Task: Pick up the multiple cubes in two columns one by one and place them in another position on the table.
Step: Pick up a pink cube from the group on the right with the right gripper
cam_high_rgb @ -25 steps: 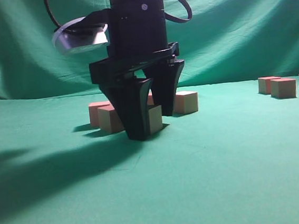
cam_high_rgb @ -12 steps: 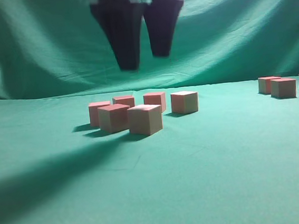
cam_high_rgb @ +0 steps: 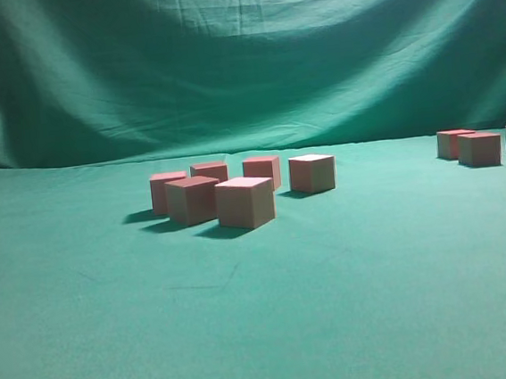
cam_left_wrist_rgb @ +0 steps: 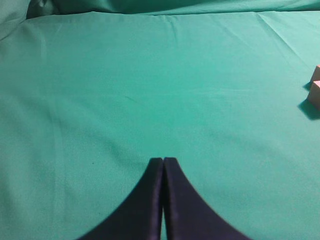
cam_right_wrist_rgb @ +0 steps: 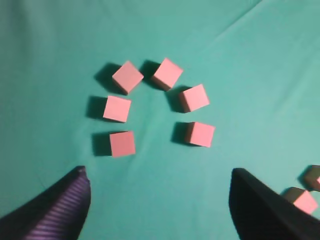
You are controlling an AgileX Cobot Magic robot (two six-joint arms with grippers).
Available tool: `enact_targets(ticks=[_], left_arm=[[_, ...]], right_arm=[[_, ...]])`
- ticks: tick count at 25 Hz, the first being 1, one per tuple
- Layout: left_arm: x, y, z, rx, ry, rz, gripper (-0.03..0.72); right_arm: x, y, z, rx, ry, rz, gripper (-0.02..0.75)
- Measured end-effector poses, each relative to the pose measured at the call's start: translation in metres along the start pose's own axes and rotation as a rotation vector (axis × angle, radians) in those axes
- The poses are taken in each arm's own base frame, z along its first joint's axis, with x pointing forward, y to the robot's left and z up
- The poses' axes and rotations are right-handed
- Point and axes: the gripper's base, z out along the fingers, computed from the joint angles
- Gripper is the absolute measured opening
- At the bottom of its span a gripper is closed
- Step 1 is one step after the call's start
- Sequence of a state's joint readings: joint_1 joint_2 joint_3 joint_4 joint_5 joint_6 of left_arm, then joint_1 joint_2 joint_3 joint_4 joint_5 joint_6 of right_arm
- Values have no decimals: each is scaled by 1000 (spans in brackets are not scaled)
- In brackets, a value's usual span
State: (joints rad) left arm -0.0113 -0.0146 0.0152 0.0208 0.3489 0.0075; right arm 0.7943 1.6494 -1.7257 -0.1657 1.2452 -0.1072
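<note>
Six cubes [cam_right_wrist_rgb: 156,106] sit in a loose ring on the green table [cam_high_rgb: 267,331], apart from one another, at about twelve o'clock from the right gripper [cam_right_wrist_rgb: 159,200], which hangs above them spread wide and empty. Further cubes [cam_high_rgb: 480,147] wait near three o'clock at the exterior view's edge, probably unmoved, so the job looks roughly half done. The left gripper [cam_left_wrist_rgb: 163,161] is pressed closed, holding nothing.

Pinkish-red and pale tan cubes [cam_high_rgb: 245,202] sit on the plain green desk [cam_high_rgb: 267,331]; the backdrop cloth [cam_high_rgb: 240,56] is darker green.
</note>
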Motion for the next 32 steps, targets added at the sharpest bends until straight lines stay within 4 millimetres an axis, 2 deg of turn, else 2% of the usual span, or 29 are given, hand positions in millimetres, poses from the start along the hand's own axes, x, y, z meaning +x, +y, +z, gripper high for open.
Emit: enact_targets(ticks=[4,7,9,14,17,23,27,32], left_arm=[[0,0,0,0,0,0,0],[0,0,0,0,0,0,0],[0,0,0,0,0,0,0],[0,0,0,0,0,0,0],[0,0,0,0,0,0,0],[0,0,0,0,0,0,0],[0,0,0,0,0,0,0],[0,0,0,0,0,0,0]], right_arm=[[11,-24,-30,68,-54,96,522],[20,-48,-33,108,-51,208,522],[28,-64,-28,135,-24,275,522],[64,-96,7,180,107,468,522],[83,-105,30,196,130,552,522],[100,-121,64,222,167,704,522],[111,-142,88,242,191,773,522],[124,-167,128,252,195,822,522]])
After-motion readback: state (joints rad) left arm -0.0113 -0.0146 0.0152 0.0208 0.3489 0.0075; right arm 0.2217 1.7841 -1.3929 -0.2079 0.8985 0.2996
